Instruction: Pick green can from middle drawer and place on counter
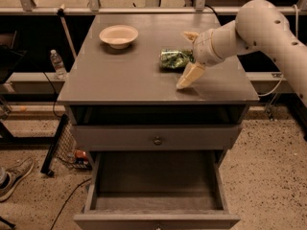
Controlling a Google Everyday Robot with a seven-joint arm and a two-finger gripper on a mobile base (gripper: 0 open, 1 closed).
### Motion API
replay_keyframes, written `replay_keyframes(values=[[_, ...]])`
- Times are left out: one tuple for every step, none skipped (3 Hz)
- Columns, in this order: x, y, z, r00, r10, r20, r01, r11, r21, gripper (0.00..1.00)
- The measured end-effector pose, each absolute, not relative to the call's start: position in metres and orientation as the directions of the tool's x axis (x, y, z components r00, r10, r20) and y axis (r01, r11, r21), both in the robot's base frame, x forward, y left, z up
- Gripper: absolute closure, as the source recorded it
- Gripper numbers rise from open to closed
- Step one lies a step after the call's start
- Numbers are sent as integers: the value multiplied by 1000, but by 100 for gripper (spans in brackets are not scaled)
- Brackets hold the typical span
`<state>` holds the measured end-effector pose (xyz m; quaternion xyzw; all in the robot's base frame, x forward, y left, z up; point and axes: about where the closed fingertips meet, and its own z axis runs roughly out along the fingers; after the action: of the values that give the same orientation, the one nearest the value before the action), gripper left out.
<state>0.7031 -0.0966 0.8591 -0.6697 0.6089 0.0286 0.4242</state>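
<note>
High front view, jaws over counter (120,75)

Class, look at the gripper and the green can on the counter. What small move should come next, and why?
Probably draw the gripper back and up from the green can without nudging it. The can already rests on the counter, the open fingers stand either side of it, and the middle drawer holds nothing.
</note>
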Motion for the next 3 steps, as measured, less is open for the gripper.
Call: replay_keyframes(values=[[703, -97, 859, 255, -790, -558, -840, 104, -532, 0], [709, -122, 877, 230, -785, -576, -817, 166, -552, 0], [713, -148, 893, 205, -783, -587, -786, 226, -576, 0]])
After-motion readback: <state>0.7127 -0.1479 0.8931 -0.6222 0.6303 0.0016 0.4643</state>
